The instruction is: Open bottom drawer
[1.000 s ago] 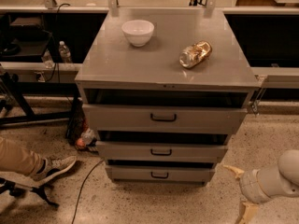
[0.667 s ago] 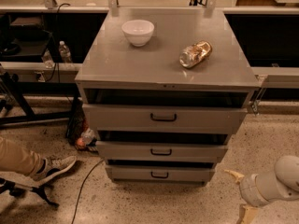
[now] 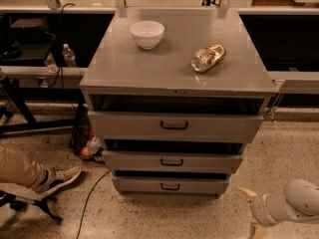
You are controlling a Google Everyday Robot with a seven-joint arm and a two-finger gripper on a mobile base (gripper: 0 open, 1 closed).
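Note:
The bottom drawer (image 3: pixel 170 184) is the lowest of three grey drawers in the metal cabinet. Its shallow front carries a small black loop handle (image 3: pixel 170 186), and it sits slightly out, with a dark gap above it. My gripper (image 3: pixel 250 211) is low at the bottom right, near the floor and to the right of the cabinet. It is level with or just below the bottom drawer and apart from it. Its two yellowish fingers (image 3: pixel 246 192) are spread open and hold nothing.
The middle drawer (image 3: pixel 172 161) and the taller top drawer (image 3: pixel 174 125) are also slightly out. A white bowl (image 3: pixel 147 34) and a shiny can (image 3: pixel 208 57) lie on the cabinet top. A person's leg and shoe (image 3: pixel 55 177) and a cable are on the floor at left.
My gripper and arm have sunk slightly lower at the bottom right. The drawers have not moved.

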